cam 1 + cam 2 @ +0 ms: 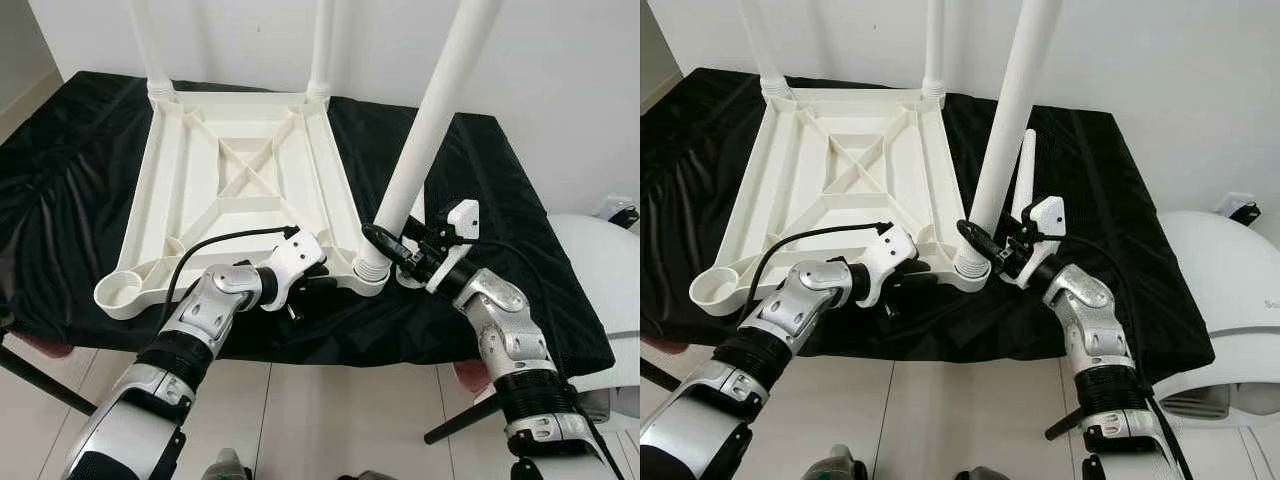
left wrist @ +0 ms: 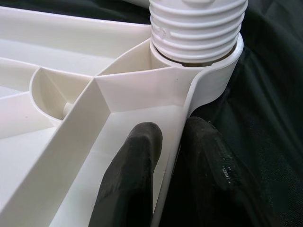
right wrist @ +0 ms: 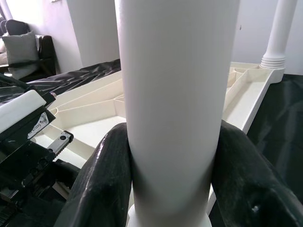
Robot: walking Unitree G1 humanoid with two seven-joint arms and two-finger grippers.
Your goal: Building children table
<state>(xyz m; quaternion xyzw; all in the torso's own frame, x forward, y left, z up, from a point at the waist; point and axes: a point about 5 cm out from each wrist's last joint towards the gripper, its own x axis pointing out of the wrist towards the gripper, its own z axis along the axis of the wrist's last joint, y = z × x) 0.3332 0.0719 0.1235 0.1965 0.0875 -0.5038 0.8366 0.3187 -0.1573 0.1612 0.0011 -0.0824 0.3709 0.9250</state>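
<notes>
On the black-draped worktop point(image 1: 80, 180) lies the white table top point(image 1: 240, 170), flipped underside up, ribs showing. Right tool point(image 1: 385, 245) is clamped around the near-right leg point(image 1: 430, 120), one black finger on each side of the white tube, low down by its threaded base, and that leg leans, tilted toward the upper right, sitting in its corner socket point(image 1: 372, 275). Left tool point(image 2: 165, 161) pinches the near edge of the table top just beside that same socket, fingers nearly together, one finger point(image 2: 130, 175) inside the rim wall, the other outside it against the black cloth. Count the legs: three are standing in sockets, two upright at the far corners point(image 1: 150, 50) and point(image 1: 320, 45), plus the leaning one. A fourth leg point(image 1: 1024, 175) lies loose on the cloth, just behind the right tool. One socket, near-left point(image 1: 120, 292), sits open.
</notes>
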